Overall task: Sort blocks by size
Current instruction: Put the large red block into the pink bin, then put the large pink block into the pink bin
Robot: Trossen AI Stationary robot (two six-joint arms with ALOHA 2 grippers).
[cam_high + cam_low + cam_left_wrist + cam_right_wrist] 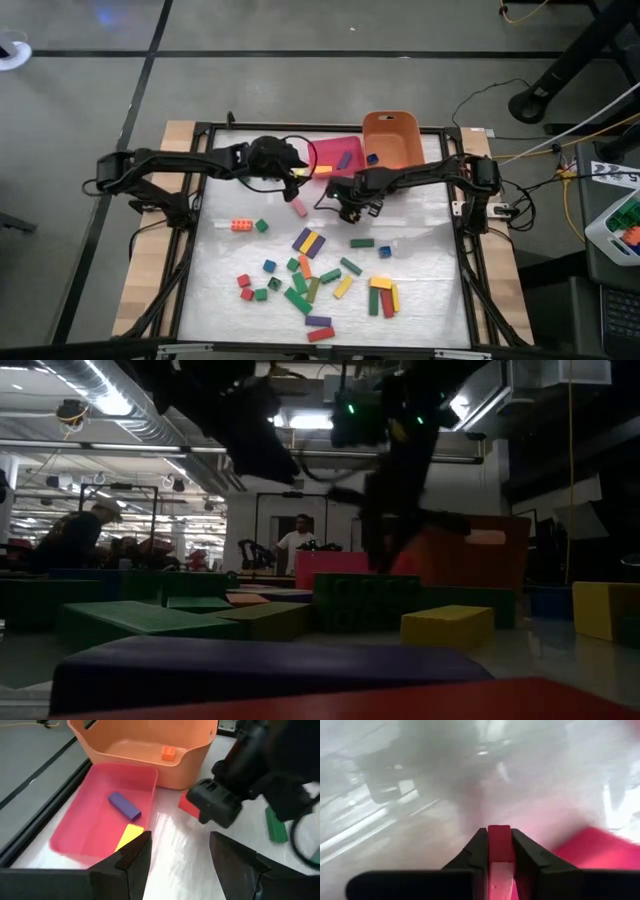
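Observation:
My right gripper (350, 207) is shut on a red block (499, 842) over the table's middle, just near of the pink tray (335, 155). It also shows in the left wrist view (215, 802) with the red block (187, 806). My left gripper (177, 852) is open and empty above the tray's near-left side (287, 160). A purple bar (125, 805) and a yellow bar (131, 834) lie flat in the tray. An orange block (168, 753) lies in the orange tub (390, 138). Several more blocks (310, 290) lie scattered on the near half of the table. My right gripper pinches the red block between its two fingers, and the block's end (499, 832) shows between the fingertips. The fingers point down at a slant. In the left wrist view the block (186, 807) sticks out beside the fingers and seems clear of the table.
A pink block (298, 207), an orange block (241, 225) and a green one (261, 226) lie left of my right gripper. A green bar (361, 243) lies just near of it. The table's frame rails (200, 200) run along its sides. People stand in the room beyond (298, 540).

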